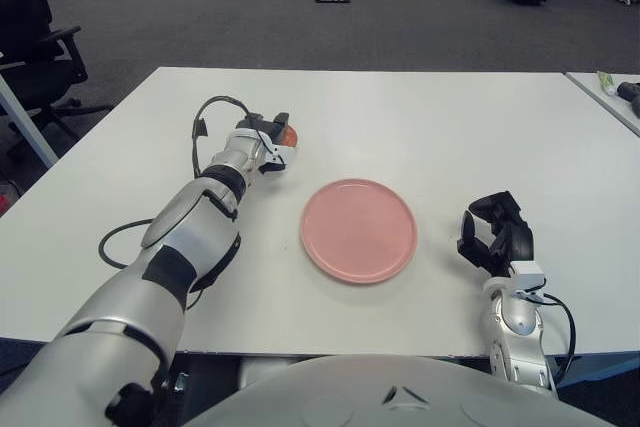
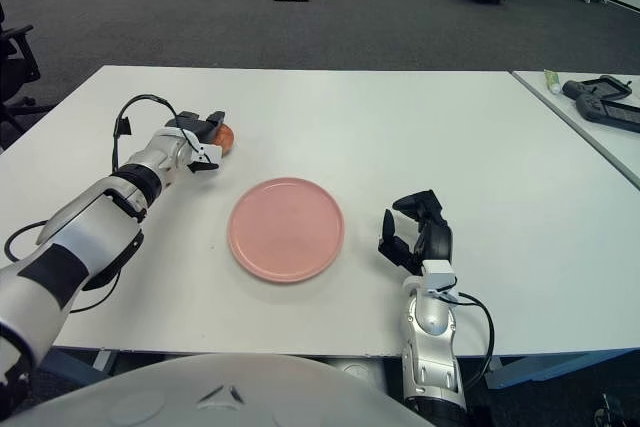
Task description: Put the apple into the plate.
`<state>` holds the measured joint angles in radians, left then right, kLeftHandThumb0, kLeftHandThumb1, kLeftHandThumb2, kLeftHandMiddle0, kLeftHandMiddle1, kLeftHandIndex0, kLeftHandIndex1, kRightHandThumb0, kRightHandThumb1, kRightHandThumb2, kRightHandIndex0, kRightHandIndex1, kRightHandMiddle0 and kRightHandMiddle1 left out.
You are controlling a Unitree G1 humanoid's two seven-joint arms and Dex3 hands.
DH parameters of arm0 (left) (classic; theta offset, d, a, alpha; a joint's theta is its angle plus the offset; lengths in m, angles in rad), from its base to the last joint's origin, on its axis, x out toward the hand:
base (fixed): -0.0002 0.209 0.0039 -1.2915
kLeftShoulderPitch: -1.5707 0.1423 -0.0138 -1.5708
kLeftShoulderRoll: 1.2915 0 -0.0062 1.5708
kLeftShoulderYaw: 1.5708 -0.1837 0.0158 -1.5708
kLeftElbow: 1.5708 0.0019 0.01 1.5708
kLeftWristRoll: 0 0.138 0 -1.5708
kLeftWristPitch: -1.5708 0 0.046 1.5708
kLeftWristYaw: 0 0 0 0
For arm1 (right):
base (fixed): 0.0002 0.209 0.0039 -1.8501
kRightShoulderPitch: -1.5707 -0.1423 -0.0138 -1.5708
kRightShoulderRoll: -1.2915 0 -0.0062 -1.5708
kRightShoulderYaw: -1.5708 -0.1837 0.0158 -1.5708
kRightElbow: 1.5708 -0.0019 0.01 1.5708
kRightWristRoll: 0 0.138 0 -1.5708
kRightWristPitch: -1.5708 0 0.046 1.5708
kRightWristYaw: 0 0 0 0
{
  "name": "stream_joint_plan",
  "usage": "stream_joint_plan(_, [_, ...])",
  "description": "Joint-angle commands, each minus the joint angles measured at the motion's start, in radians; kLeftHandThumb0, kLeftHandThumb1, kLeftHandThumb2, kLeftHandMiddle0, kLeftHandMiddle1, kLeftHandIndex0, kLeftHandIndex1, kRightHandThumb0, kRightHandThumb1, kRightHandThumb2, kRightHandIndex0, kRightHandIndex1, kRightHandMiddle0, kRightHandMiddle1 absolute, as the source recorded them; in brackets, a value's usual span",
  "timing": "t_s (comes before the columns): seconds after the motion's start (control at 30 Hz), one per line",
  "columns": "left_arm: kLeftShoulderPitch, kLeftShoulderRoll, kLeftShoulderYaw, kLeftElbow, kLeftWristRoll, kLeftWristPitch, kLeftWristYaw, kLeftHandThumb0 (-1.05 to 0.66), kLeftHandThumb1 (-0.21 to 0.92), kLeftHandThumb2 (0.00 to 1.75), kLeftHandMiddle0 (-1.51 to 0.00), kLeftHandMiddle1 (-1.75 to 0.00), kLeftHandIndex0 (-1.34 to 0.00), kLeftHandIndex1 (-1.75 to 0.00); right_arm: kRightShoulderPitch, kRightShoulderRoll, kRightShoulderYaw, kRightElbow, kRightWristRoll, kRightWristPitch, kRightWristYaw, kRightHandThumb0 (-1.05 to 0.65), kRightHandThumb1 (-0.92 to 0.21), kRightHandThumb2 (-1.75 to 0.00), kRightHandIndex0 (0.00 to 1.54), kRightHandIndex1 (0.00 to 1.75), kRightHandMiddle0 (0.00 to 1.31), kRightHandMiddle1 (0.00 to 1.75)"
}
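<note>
A red-orange apple [image 1: 288, 134] is on the white table [image 1: 420, 127], left of and behind the pink plate [image 1: 358, 229]. My left hand [image 1: 270, 143] reaches out to the apple, with its fingers still wide open and starting to close around it from the left and the apple low at the table surface. The plate is empty and lies flat at the table's middle front. My right hand [image 1: 495, 232] shows to the right of the plate, with its fingers relaxed and holding nothing.
A second table [image 2: 600, 137] stands at the right with a black device [image 2: 605, 102] and a green tube [image 2: 551, 77] on it. An office chair [image 1: 35, 47] is at the far left. A black cable [image 1: 120, 242] loops beside my left arm.
</note>
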<state>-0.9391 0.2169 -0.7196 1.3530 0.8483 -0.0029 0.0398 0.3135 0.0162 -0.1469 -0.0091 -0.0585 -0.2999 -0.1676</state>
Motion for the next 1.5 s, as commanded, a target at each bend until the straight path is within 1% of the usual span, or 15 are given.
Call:
stream_joint_plan(0.0, [0.050,-0.009,-0.049,0.025,0.051,-0.008,0.051,-0.70,0.45,0.91,0.00,-0.86,0.00,-0.56,-0.010,0.002,0.001,-0.008,0.007,-0.005,0.004,-0.40,-0.58,-0.99,0.63,1.36,0.40,1.75])
stream_joint_plan(0.13, [0.055,-0.011,-0.082,0.028,0.084,0.009,0.139,-0.64,0.35,1.02,-0.02,-1.21,0.00,-0.99,-0.011,0.000,0.002,-0.005,0.005,-0.013,0.005,-0.40,-0.58,-0.99,0.64,1.36,0.41,1.75])
stream_joint_plan(0.3, [0.067,-0.013,-0.101,0.032,0.104,0.032,0.229,-0.52,0.24,1.15,-0.07,-1.43,0.00,-1.26,-0.009,0.004,0.002,-0.016,0.015,-0.004,0.009,-0.41,-0.56,-1.02,0.64,1.36,0.42,1.75])
stream_joint_plan(0.37, [0.077,-0.014,-0.104,0.034,0.108,0.042,0.270,-0.34,0.18,1.29,-0.12,-1.58,0.00,-1.40,-0.008,0.006,0.002,-0.020,0.022,0.002,0.011,-0.41,-0.56,-1.02,0.64,1.36,0.42,1.75])
stream_joint_plan(0.43, [0.082,-0.015,-0.105,0.035,0.110,0.045,0.289,0.10,0.36,1.18,-0.32,-1.68,0.00,-1.57,-0.008,0.006,0.002,-0.021,0.025,0.003,0.012,-0.41,-0.55,-1.03,0.64,1.36,0.42,1.75])
stream_joint_plan(0.47, [0.084,-0.014,-0.108,0.035,0.115,0.048,0.307,0.16,0.38,1.16,-0.35,-1.69,0.00,-1.59,-0.009,0.006,0.002,-0.020,0.025,0.002,0.013,-0.41,-0.55,-1.03,0.64,1.36,0.42,1.75])
stream_joint_plan(0.5, [0.085,-0.014,-0.112,0.036,0.120,0.050,0.321,0.26,0.39,1.18,-0.41,-1.71,-0.08,-1.65,-0.009,0.005,0.002,-0.019,0.025,0.001,0.014,-0.41,-0.55,-1.03,0.64,1.36,0.43,1.75])
stream_joint_plan(0.6, [0.091,-0.012,-0.120,0.038,0.128,0.051,0.342,0.09,0.30,1.29,-0.59,-1.63,-0.35,-1.71,-0.010,0.004,0.001,-0.018,0.022,-0.001,0.015,-0.41,-0.55,-1.03,0.65,1.36,0.43,1.75])
stream_joint_plan(0.7, [0.095,-0.010,-0.115,0.039,0.123,0.049,0.347,0.03,0.17,1.41,-0.73,-1.54,-0.52,-1.74,-0.010,0.002,0.000,-0.016,0.016,-0.003,0.012,-0.41,-0.55,-1.03,0.65,1.37,0.43,1.75])
stream_joint_plan(0.8, [0.099,-0.009,-0.095,0.038,0.104,0.037,0.348,0.01,0.05,1.51,-0.88,-1.42,-0.63,-1.74,-0.012,0.001,0.000,-0.012,0.009,-0.008,0.009,-0.41,-0.55,-1.03,0.64,1.37,0.42,1.75])
stream_joint_plan(0.97, [0.100,-0.007,-0.066,0.037,0.075,0.022,0.317,0.00,-0.01,1.54,-0.98,-1.28,-0.71,-1.75,-0.013,-0.002,-0.001,-0.009,0.021,-0.014,0.021,-0.41,-0.56,-1.02,0.64,1.37,0.42,1.75])
stream_joint_plan(1.0, [0.100,-0.007,-0.063,0.037,0.073,0.019,0.311,0.00,-0.01,1.53,-0.99,-1.25,-0.74,-1.75,-0.014,-0.003,-0.001,-0.007,0.022,-0.017,0.022,-0.41,-0.56,-1.02,0.64,1.38,0.42,1.75])
stream_joint_plan(1.03, [0.101,-0.007,-0.061,0.037,0.072,0.017,0.307,0.00,0.02,1.56,-0.87,-1.43,-0.71,-1.75,-0.014,-0.004,-0.002,-0.006,0.022,-0.020,0.024,-0.41,-0.56,-1.02,0.64,1.38,0.42,1.75])
stream_joint_plan(1.17, [0.103,-0.006,-0.050,0.037,0.062,0.010,0.297,0.00,0.07,1.57,-0.71,-1.66,-0.68,-1.75,-0.016,-0.006,-0.004,-0.002,0.016,-0.024,0.024,-0.41,-0.56,-1.02,0.64,1.38,0.42,1.75])
stream_joint_plan(1.47, [0.114,-0.006,0.017,0.035,-0.004,0.004,0.263,0.00,0.04,1.63,-0.70,-1.74,-0.70,-1.75,-0.019,-0.002,-0.006,-0.005,0.016,-0.013,0.017,-0.40,-0.57,-1.01,0.63,1.38,0.42,1.75])
